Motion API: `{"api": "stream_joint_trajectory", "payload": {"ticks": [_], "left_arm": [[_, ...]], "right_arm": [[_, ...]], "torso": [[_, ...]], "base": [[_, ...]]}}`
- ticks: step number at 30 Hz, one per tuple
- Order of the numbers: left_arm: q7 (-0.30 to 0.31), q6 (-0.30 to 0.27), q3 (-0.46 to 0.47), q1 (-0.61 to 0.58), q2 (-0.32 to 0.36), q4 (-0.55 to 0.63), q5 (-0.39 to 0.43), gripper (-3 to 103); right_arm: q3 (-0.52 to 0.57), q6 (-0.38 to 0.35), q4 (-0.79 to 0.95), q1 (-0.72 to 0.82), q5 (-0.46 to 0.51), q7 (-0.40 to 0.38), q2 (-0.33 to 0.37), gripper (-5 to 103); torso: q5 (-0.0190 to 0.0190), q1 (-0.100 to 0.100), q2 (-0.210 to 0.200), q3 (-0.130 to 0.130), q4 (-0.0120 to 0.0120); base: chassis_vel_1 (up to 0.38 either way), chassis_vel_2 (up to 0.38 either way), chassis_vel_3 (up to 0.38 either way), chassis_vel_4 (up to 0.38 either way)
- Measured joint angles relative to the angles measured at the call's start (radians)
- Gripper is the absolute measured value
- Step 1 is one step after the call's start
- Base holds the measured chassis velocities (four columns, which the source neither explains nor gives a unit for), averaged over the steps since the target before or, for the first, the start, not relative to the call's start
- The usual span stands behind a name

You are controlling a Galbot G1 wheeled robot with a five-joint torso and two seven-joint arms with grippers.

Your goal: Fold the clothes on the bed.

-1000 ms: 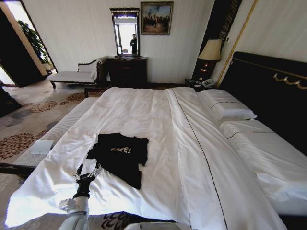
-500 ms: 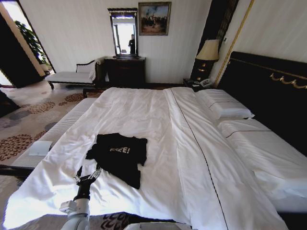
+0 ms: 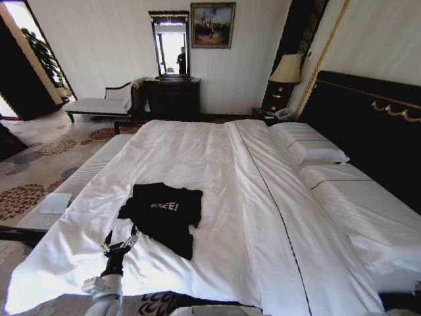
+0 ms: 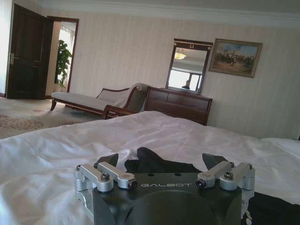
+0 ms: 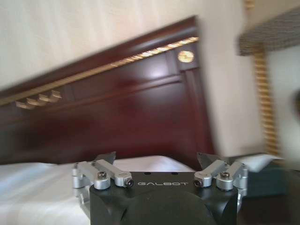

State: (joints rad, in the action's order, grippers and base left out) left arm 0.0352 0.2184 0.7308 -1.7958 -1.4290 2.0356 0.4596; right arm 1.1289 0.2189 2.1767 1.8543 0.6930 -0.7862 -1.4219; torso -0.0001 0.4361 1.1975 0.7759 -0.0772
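While the black T-shirt point(image 3: 163, 216) lies on the white duvet point(image 3: 217, 171) near the foot of the bed point(image 3: 368, 125), on the robot's left half of it, the left gripper point(image 3: 120, 243) hangs just above the duvet at the shirt's near left edge, its fingers spread wide and holding nothing. The shirt is roughly spread out, chest up, with white "FREE!" lettering readable in the head view; one sleeve sticks out on its left side, close to the gripper, and its near hem trails toward the robot's side of the bed. In the left wrist view the left gripper point(image 4: 161, 161) faces across the duvet, both dark fingertips point(image 4: 111, 159) well apart, with a bunched black fold of the shirt point(image 4: 154, 162) lying between and just beyond them; whether the tips touch the cloth cannot be told. Another patch of the same black cloth shows at that view's lower corner. The right gripper point(image 5: 157, 160) is also wide open and empty, raised near the dark headboard point(image 5: 117, 108), with a white pillow or sheet point(image 5: 42, 187) below it. At the head of the bed two white pillows point(image 3: 309, 145) rest against the headboard. Beyond the bed stand a dark dresser point(image 3: 172, 99) with a mirror point(image 3: 170, 45) above it, a framed painting point(image 3: 212, 25) on the wall, a lamp point(image 3: 287, 69) on the nightstand, and a chaise bench point(image 3: 99, 104) over the patterned carpet point(image 3: 33, 164).
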Motion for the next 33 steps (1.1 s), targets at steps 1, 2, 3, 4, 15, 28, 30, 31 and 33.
{"api": "stream_joint_trajectory", "payload": {"ticks": [1, 2, 3, 4, 15, 28, 30, 31, 33], "left_arm": [[0.003, -0.012, 0.001, -0.009, 0.002, 0.019, 0.017, 100], [0.006, -0.025, 0.002, -0.018, 0.003, 0.040, 0.035, 100], [0.007, -0.034, 0.003, -0.025, 0.004, 0.059, 0.046, 100], [0.006, -0.044, 0.003, -0.033, 0.005, 0.078, 0.052, 100], [-0.087, -0.126, -0.022, -0.067, 0.034, 0.224, 0.016, 100], [-0.188, -0.139, -0.042, -0.048, 0.025, 0.317, 0.041, 100], [-0.176, -0.141, -0.056, -0.054, 0.015, 0.333, 0.012, 100], [-0.175, -0.140, -0.062, -0.060, 0.011, 0.334, -0.003, 100], [-0.175, -0.138, -0.068, -0.068, 0.005, 0.334, -0.018, 100]], "right_arm": [[-0.019, 0.002, 0.016, -0.003, 0.005, 0.034, 0.000, 99], [-0.048, 0.005, 0.037, -0.008, 0.006, 0.077, 0.000, 100], [-0.072, 0.006, 0.051, -0.012, 0.006, 0.115, -0.001, 100], [-0.101, 0.007, 0.062, -0.014, 0.006, 0.155, -0.001, 100], [-0.280, 0.084, 0.004, -0.071, -0.033, 0.671, 0.051, 100], [-0.363, 0.138, 0.026, -0.032, -0.264, 0.959, 0.031, 100], [-0.368, 0.110, 0.067, -0.005, -0.301, 0.916, 0.026, 100], [-0.371, 0.104, 0.086, 0.004, -0.312, 0.903, 0.026, 100], [-0.372, 0.100, 0.102, 0.010, -0.319, 0.894, 0.026, 100]], "torso": [[0.0001, 0.000, 0.000, 0.000, 0.0000], [0.0001, 0.000, 0.000, 0.000, 0.0001], [-0.0001, 0.000, 0.000, 0.000, 0.0002], [-0.0001, 0.000, 0.000, 0.000, 0.0002], [0.0001, 0.000, 0.000, 0.000, 0.0002], [0.0000, 0.000, 0.000, 0.000, 0.0001], [0.0000, 0.000, 0.000, 0.000, -0.0001], [0.0000, 0.000, 0.000, 0.000, -0.0001], [-0.0002, 0.000, 0.000, 0.000, 0.0001]], "base": [[0.000, 0.000, 0.000, 0.000], [0.000, 0.000, 0.000, 0.000], [0.000, 0.000, 0.000, 0.000], [0.000, 0.000, 0.000, 0.000], [0.000, 0.000, 0.000, 0.000], [0.000, 0.000, 0.000, 0.000], [0.000, 0.000, 0.000, 0.000], [0.000, 0.000, 0.000, 0.000], [0.000, 0.000, 0.000, 0.000]]}}
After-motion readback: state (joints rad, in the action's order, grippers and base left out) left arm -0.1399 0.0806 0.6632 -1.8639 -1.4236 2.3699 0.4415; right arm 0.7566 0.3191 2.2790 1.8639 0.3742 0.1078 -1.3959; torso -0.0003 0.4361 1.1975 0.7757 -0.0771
